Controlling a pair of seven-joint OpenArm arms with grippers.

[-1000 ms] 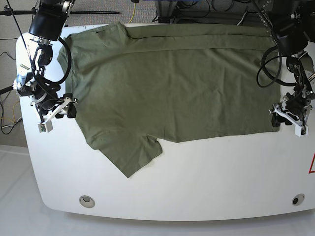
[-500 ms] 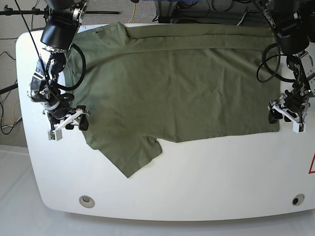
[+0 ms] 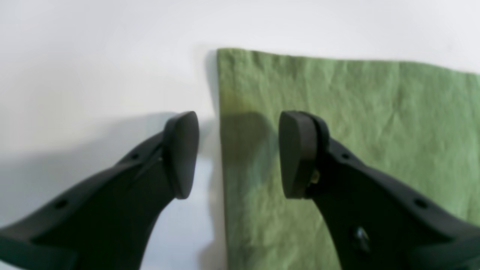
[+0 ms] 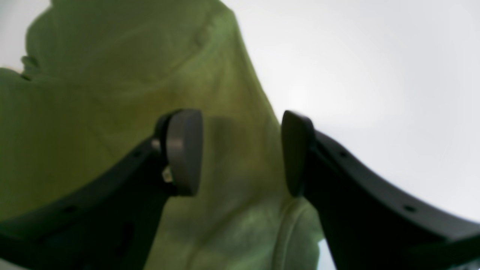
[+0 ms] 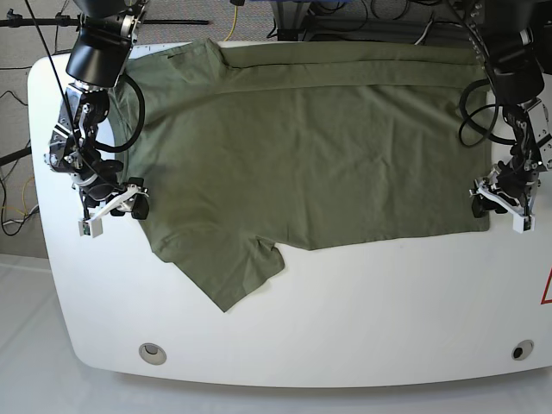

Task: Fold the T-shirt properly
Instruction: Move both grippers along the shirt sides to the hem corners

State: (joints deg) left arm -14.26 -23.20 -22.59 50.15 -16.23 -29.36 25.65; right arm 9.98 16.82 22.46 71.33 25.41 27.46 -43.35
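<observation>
Noting the T-shirt (image 5: 302, 147) spread flat on the white table (image 5: 388, 302), limp and light by our judgement. Left gripper (image 3: 238, 155) straddles its hem edge, parted, holding nothing; right gripper (image 4: 242, 152) gapes empty over the sleeve side. We favour pinching those edges.

- My left gripper (image 3: 238, 153) hangs low with both black pads apart, nothing between them.
- My right gripper (image 4: 242, 152) points down too, jaws spread, empty.
- Both my arms reach down from the far side.
</observation>
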